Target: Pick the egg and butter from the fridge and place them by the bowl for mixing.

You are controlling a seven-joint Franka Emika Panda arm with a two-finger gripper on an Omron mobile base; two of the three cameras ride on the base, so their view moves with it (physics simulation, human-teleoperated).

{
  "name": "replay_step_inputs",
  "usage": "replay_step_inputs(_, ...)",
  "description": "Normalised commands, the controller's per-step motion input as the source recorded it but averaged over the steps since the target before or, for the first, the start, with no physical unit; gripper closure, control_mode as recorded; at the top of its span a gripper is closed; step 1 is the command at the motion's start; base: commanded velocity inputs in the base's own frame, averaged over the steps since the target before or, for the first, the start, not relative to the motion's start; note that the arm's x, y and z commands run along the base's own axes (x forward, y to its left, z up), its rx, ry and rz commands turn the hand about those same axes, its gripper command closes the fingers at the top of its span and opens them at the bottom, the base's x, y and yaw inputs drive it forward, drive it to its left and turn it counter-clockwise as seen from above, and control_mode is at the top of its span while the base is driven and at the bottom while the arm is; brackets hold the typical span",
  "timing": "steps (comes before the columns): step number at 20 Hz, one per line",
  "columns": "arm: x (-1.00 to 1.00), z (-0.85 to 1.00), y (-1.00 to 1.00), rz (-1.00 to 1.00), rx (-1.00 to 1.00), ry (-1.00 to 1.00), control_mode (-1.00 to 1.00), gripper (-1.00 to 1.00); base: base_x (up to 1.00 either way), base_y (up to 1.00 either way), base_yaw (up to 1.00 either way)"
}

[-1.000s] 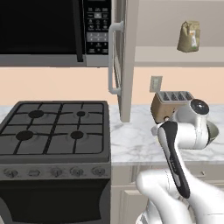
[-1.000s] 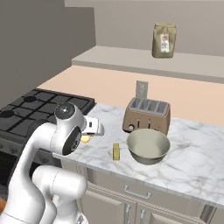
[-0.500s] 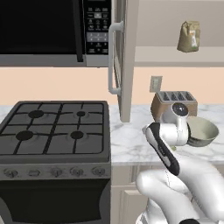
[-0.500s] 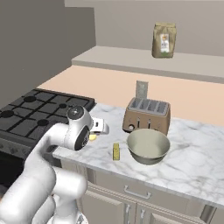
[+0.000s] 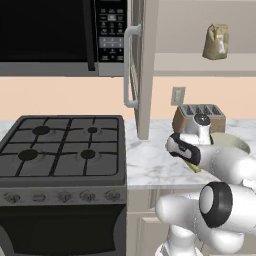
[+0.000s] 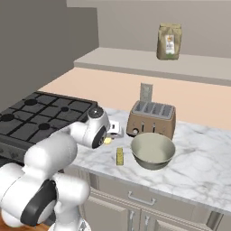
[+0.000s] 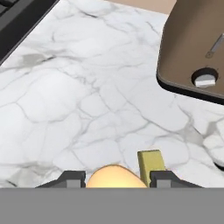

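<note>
Between the gripper's (image 7: 117, 178) narrowly parted tips sits the egg (image 7: 116, 176), held; it looks fragile, smooth, best gripped gently mid-shell

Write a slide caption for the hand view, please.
Egg held between the hand's fingertips above the marble counter, butter just beyond, toaster nearby.

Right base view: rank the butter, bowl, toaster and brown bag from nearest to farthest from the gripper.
1. The butter, on the counter just beside the gripper, which holds the egg.
2. The bowl, to the butter's right.
3. The toaster, behind the bowl; too close to the bowl to call firmly.
4. The brown bag, up on the shelf.
</note>
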Motion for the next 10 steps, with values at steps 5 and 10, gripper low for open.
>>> replay_step_inputs(5, 0.36, -0.31, -0.13, 0.02, -0.01, -0.02, -1.0, 1.0, 0.0, 0.0, 0.0)
replay_step_inputs(10, 0.12, -0.13, -0.09, 0.0, 0.0, 0.0, -1.0, 1.0, 0.0, 0.0, 0.0)
